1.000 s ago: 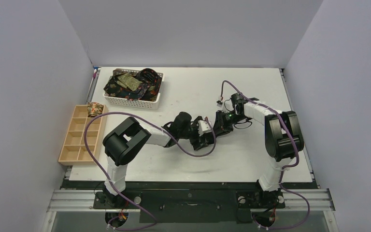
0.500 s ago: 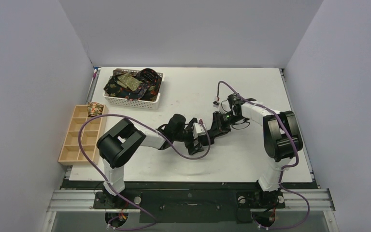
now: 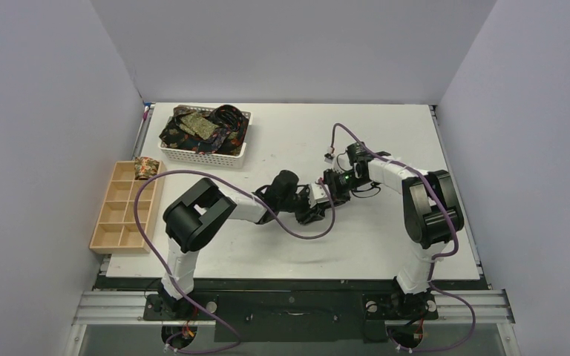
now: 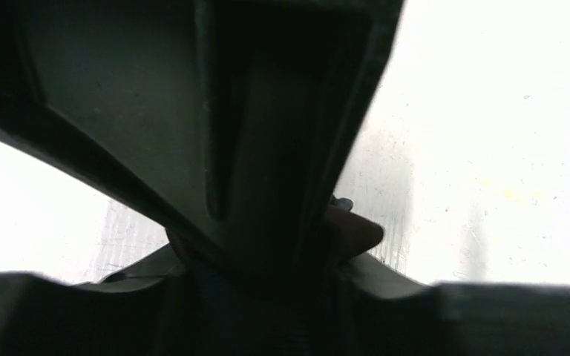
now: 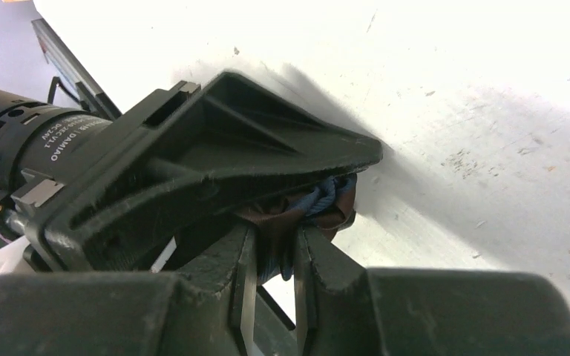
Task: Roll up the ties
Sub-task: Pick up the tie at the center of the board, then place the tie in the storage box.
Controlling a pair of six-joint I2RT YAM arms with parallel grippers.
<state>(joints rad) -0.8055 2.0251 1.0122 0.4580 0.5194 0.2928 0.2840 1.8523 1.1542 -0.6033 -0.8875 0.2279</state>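
Mid-table, my two grippers meet over one tie (image 5: 325,204), a bunched brown and blue fabric roll. My right gripper (image 5: 274,237) is shut on it, with fabric pinched between both jaws. My left gripper (image 3: 318,204) comes in from the left. Its black finger (image 5: 230,148) lies right over the roll. In the left wrist view that gripper (image 4: 267,274) has its jaws close on either side of a dark mass, and brown tie fabric (image 4: 355,231) bulges out to the right. From above, the right gripper (image 3: 332,187) and the left one hide the tie.
A white lattice basket (image 3: 241,152) at the far left holds several patterned ties (image 3: 197,127). A pale wooden compartment tray (image 3: 111,222) lies at the left edge, with a small rolled tie (image 3: 145,167) at its far end. Purple cables loop around both arms.
My left gripper pulled back slightly left, then returned to the right gripper and closed in on the tie. The right gripper shifted slightly left, still holding it.
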